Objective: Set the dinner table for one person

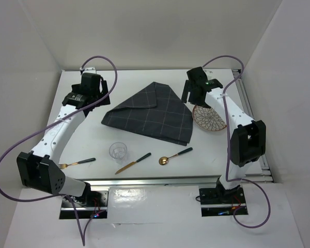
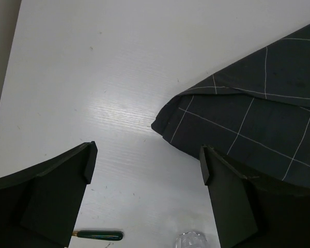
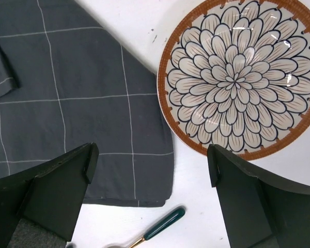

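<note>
The white dinner table [image 1: 144, 155] holds a dark grey checked placemat [image 1: 150, 113], folded over at its top corner. A brown-rimmed flower-pattern plate [image 1: 209, 119] lies right of it. Along the front lie a fork [image 1: 77, 163], a clear glass [image 1: 118, 151], a knife [image 1: 133, 163] and a spoon [image 1: 174, 155], the cutlery gold with green handles. My left gripper [image 1: 93, 95] is open and empty above the table, left of the placemat [image 2: 258, 113]. My right gripper [image 1: 195, 93] is open and empty above the gap between placemat [image 3: 67, 103] and plate [image 3: 240, 77].
Silver rails [image 1: 248, 103] run along the table's right and front edges. White walls close in the back and sides. The spoon's green handle [image 3: 163, 223] shows below the right gripper. The fork handle [image 2: 98, 236] and glass rim [image 2: 194, 240] show below the left one.
</note>
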Robot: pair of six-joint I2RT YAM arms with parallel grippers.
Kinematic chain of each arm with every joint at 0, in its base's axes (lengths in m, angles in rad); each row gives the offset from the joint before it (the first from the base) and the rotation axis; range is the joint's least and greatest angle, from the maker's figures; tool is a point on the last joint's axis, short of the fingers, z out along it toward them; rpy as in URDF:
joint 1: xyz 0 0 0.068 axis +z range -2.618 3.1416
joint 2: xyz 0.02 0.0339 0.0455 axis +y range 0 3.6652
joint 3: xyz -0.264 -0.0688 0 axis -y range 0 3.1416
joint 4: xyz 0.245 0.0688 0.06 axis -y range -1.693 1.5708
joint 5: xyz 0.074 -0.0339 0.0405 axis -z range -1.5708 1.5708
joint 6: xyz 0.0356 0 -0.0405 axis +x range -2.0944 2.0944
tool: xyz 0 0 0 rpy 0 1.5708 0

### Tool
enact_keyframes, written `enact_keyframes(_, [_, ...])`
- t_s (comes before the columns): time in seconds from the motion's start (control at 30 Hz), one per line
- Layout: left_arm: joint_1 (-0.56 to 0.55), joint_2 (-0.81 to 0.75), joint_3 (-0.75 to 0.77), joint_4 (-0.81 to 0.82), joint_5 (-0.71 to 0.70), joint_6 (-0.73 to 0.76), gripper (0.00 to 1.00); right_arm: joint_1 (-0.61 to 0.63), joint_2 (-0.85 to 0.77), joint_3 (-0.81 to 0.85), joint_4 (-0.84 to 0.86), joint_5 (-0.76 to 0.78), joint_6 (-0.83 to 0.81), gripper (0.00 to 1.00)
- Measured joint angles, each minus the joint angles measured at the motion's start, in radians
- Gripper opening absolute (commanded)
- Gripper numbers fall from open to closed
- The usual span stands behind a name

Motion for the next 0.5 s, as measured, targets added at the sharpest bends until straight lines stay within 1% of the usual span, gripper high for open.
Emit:
enact_keyframes(0.1, [0.0,0.015,0.007,-0.007,0.019,-0.006,0.99,-0.001,-0.01,-0.027,0.013,-0.014,0.0,1.0])
enact_keyframes(0.17, [0.0,0.023,0.009,-0.012,0.03,-0.021,0.95,-0.003,-0.02,-0.049,0.018,-0.033,0.0,1.0])
enact_keyframes(0.2, [0.0,0.029,0.011,-0.018,0.039,-0.027,0.91,-0.003,-0.026,-0.061,0.023,-0.049,0.0,1.0])
enact_keyframes(0.3, [0.0,0.057,0.014,-0.025,0.075,-0.055,0.86,-0.003,-0.047,-0.101,0.051,-0.084,-0.005,1.0])
enact_keyframes(0.4, [0.006,0.091,0.011,-0.039,0.121,-0.08,0.86,-0.003,-0.066,-0.145,0.08,-0.126,-0.009,1.0])
enact_keyframes(0.43, [0.009,0.101,0.011,-0.044,0.14,-0.089,0.9,-0.003,-0.069,-0.154,0.085,-0.136,-0.01,1.0])
enact_keyframes(0.5, [0.028,0.126,0.009,-0.052,0.184,-0.111,0.9,-0.003,-0.08,-0.183,0.105,-0.161,-0.016,1.0])
